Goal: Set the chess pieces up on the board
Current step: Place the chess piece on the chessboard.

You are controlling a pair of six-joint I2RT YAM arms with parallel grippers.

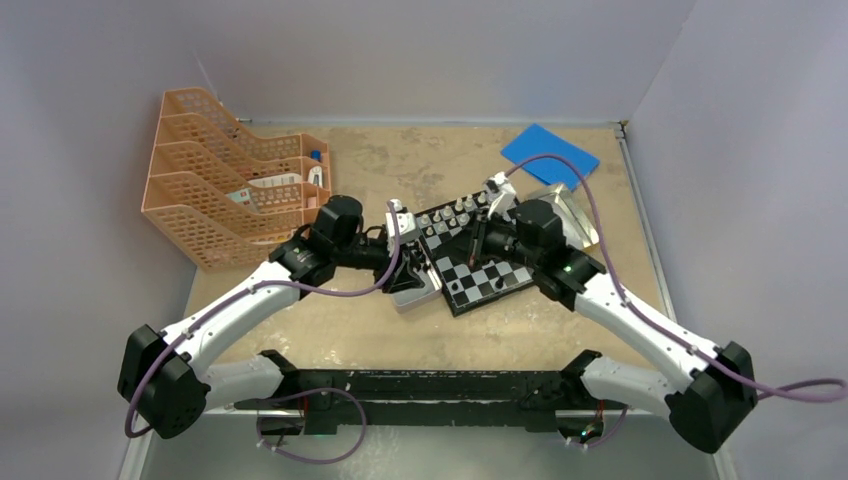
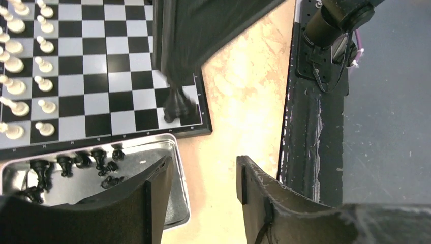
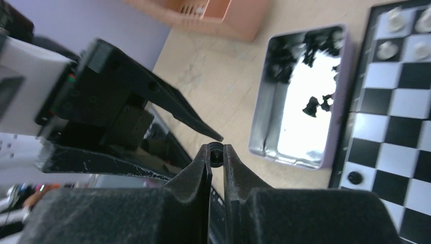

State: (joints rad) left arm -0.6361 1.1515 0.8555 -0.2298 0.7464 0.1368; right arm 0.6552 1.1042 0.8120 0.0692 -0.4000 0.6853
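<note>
The board (image 1: 490, 275) lies mid-table, with white chess pieces (image 2: 45, 51) lined up in two rows along its far side. My right gripper (image 3: 216, 150) is shut on one small black piece (image 3: 216, 155), held at the fingertips high over the board's left-middle part. Two black pieces stand on the near part of the board. Loose black pieces (image 2: 66, 165) lie in a silver tin (image 2: 137, 152) beside the board. My left gripper (image 2: 204, 160) hangs open over the tin's edge and bare table, with nothing between its fingers.
A second silver tin (image 1: 572, 215) and a blue pad (image 1: 550, 152) sit right of and behind the board. Orange stacked trays (image 1: 230, 180) stand at the back left. The black base rail (image 2: 310, 127) runs along the near edge.
</note>
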